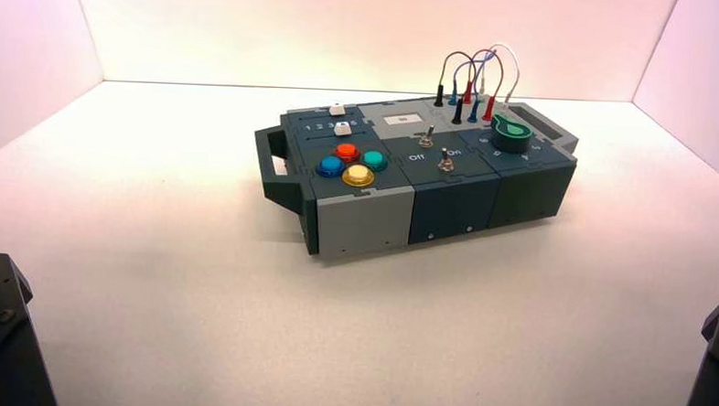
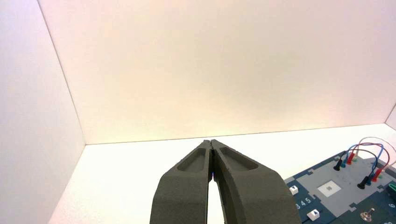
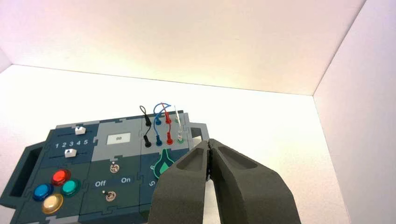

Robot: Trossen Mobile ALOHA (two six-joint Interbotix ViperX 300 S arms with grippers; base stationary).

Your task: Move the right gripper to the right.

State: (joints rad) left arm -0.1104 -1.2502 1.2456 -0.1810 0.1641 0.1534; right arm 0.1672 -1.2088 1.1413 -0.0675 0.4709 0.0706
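1. One dark teal and grey control box (image 1: 412, 173) stood on the bench, turned at an angle. It carried four round buttons: red (image 3: 60, 177), blue (image 3: 42, 191), green (image 3: 70, 187) and yellow (image 3: 52, 202).
2. It also bore two white sliders (image 3: 80, 130), two metal toggle switches (image 3: 112, 167) by the "Off" and "On" lettering, one green knob (image 1: 512, 133), and a cluster of looped wires (image 3: 161, 123) in black, blue, red and white.
3. The bench (image 1: 196, 287) was plain white, matte and bare around the box, walled by three pale panels.
4. The right hand (image 3: 209, 145), matte black and faceted, showed in the high view as a narrow sliver at the near right edge, well apart from the box. Its fingertips met, holding nothing.
5. The left hand (image 2: 211, 142) sat at the near left edge, likewise closed and empty.
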